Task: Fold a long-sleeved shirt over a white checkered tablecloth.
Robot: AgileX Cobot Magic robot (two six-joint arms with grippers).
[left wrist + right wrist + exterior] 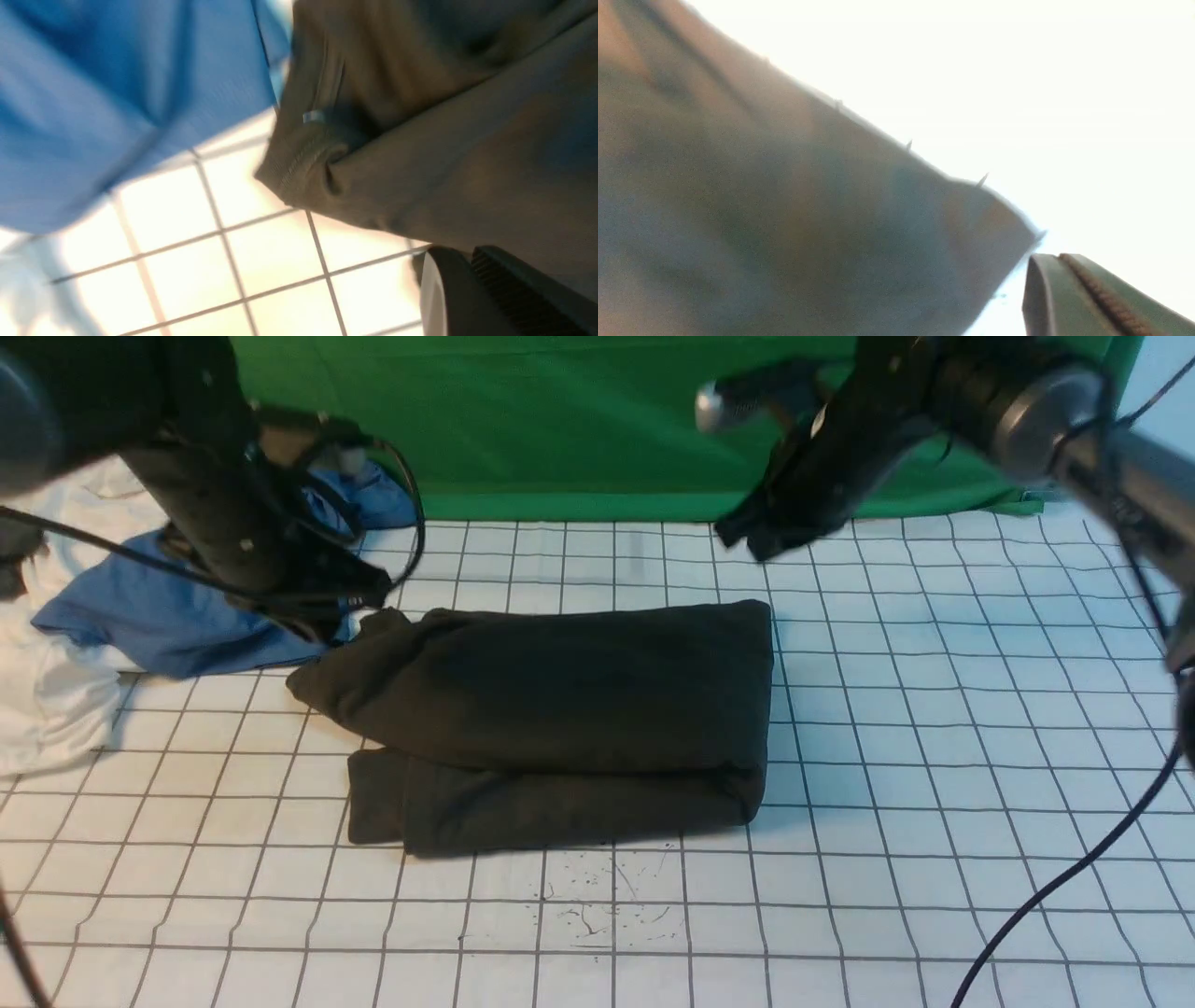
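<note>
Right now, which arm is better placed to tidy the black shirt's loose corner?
Probably left. The left gripper, shut, sits right at the black shirt's loose far-left corner; the right gripper, shut, hangs clear above the far-right edge.

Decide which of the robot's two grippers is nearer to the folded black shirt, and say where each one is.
Left. The left gripper is at the black shirt's far left corner beside the blue shirt. The right gripper hangs raised beyond its far right corner.

Your desk is covered by the white checkered tablecloth [934,709], ink scribbles near its front edge. On it you have the folded long-sleeved shirt [560,709] mid-cloth, with a blue shirt [159,616] and white garments [47,700] heaped at its left.
</note>
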